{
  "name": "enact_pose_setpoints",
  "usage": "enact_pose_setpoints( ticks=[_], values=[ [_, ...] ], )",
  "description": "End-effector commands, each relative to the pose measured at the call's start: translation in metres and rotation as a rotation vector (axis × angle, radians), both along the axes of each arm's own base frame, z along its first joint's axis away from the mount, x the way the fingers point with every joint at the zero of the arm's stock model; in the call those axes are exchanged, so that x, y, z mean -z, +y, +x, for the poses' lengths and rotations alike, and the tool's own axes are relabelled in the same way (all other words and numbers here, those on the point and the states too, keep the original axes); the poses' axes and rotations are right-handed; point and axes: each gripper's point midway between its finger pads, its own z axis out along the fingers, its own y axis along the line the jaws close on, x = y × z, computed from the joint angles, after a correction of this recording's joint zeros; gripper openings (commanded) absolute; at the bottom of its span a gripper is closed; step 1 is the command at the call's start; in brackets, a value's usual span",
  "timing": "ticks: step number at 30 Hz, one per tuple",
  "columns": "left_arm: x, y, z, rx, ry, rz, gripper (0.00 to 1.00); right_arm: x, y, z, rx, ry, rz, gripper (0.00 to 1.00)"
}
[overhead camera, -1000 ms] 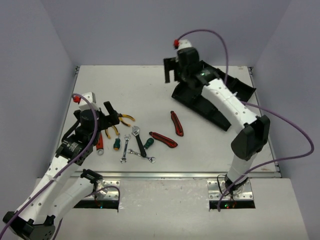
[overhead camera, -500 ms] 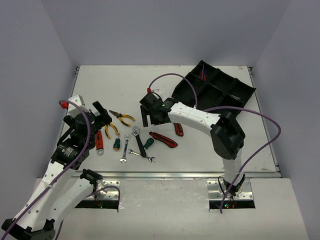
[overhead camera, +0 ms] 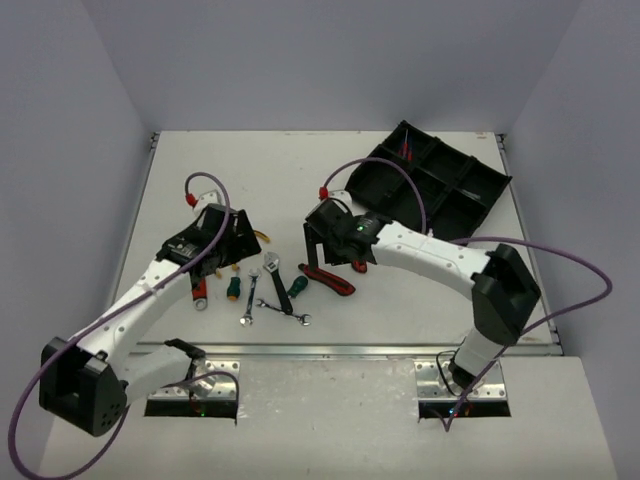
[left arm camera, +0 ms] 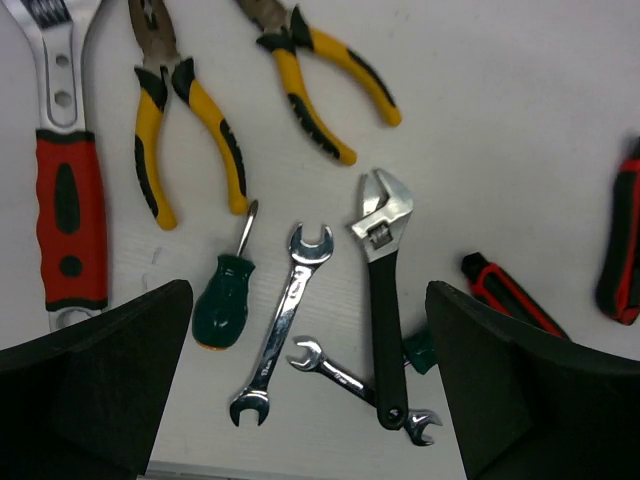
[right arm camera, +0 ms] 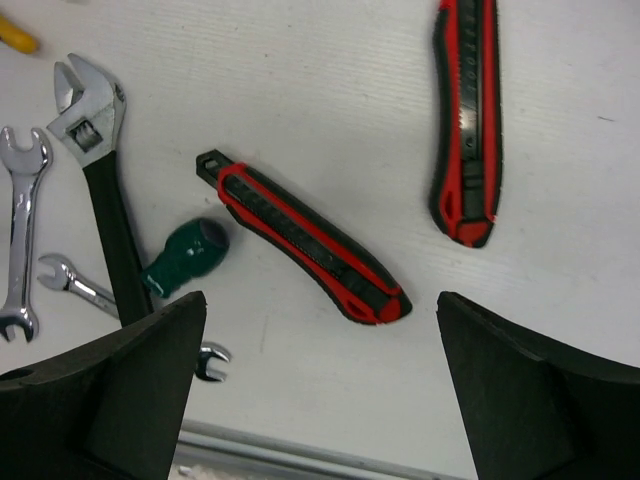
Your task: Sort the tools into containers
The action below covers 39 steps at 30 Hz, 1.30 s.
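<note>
Tools (overhead camera: 278, 288) are lying in a bunch on the bench (overhead camera: 250, 170), at the near side. The tray (overhead camera: 432, 170) is sitting far back on the right, well apart from them. One screwdriver (overhead camera: 405, 145) seems to be resting in a back part of the tray.

I am holding the right end effector (right arm camera: 320, 395) above a red and black knife (right arm camera: 305, 235). Its two fingers are spread wide and pinching nothing. The knife is lying slanted between them, and a second knife (right arm camera: 465, 120) is lying further off. So I am guessing this is the picking-up step for the farther knife. Next I am going to need to move across so the fingers are facing the knife's long sides, go down, and squeeze its middle. After that comes the ride over to the tray.

My left end effector (left arm camera: 310, 385) is spread wide and empty too, hanging over the wrenches. The black wrench (left arm camera: 383, 290) is lying across a small silver wrench (left arm camera: 335, 372), so lifting one may drag the other. Pliers (left arm camera: 155, 120) and a green screwdriver (left arm camera: 222, 300) are lying just beside them.
</note>
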Motion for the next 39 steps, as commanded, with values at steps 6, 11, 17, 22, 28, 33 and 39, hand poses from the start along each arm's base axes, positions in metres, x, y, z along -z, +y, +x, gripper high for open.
enact_pose_setpoints(
  ticks=[6,11,17,22,28,33,39],
  values=[
    [0.058,0.014,-0.030,-0.240,0.213,-0.058,1.00,-0.044,-0.052,-0.016,-0.001,-0.173,0.049,0.98],
    [0.090,0.005,-0.038,-0.203,0.268,-0.094,0.80,-0.047,-0.057,-0.020,-0.008,-0.195,0.080,0.97],
    [0.109,0.019,-0.044,-0.247,0.286,-0.046,0.81,-0.039,-0.057,-0.021,-0.012,-0.177,0.073,0.97],
    [0.120,0.014,-0.046,-0.231,0.302,-0.068,0.62,-0.035,-0.052,-0.021,-0.020,-0.164,0.076,0.96],
    [0.126,0.011,-0.045,-0.200,0.288,-0.077,0.51,-0.034,-0.048,-0.020,-0.022,-0.152,0.083,0.96],
    [0.120,0.003,-0.045,-0.136,0.271,-0.109,0.12,-0.035,-0.044,-0.020,-0.030,-0.148,0.100,0.96],
    [0.091,-0.018,-0.038,-0.002,0.153,-0.205,0.01,-0.032,-0.033,-0.020,-0.054,-0.143,0.140,0.96]
  ],
)
